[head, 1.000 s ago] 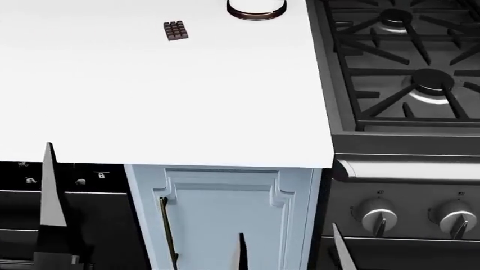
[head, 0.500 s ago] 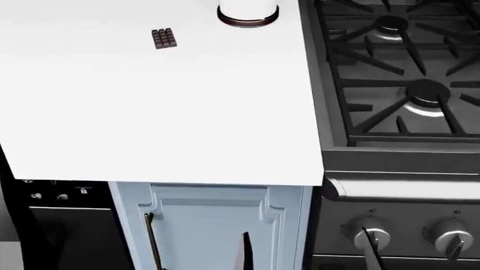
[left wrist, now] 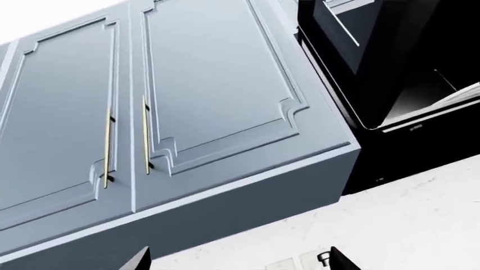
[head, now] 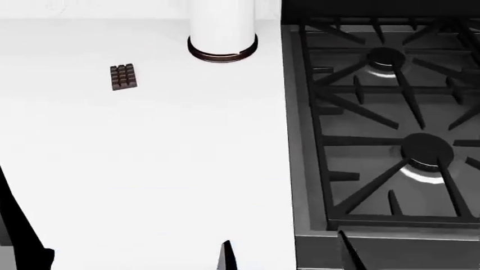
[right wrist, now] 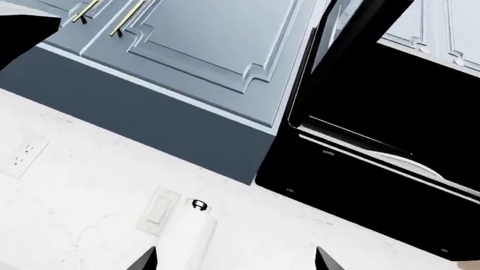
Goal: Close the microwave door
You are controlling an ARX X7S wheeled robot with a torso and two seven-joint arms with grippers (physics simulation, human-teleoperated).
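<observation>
the microwave door (right wrist: 352, 62) hangs ajar, well apart from my right tool (right wrist: 236, 260) (fingers spread, seemingly empty); left tool (left wrist: 240, 260) likewise spread.

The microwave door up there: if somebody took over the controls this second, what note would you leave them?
Left gripper: jaws open, empty, pointing up at the grey-blue wall cabinets.
Right gripper: jaws open, empty.
The thin black microwave door stands open beside the black over-stove microwave, high above the white counter.
Done: nothing touches the door yet.
Left: reach the door and push it shut.
</observation>
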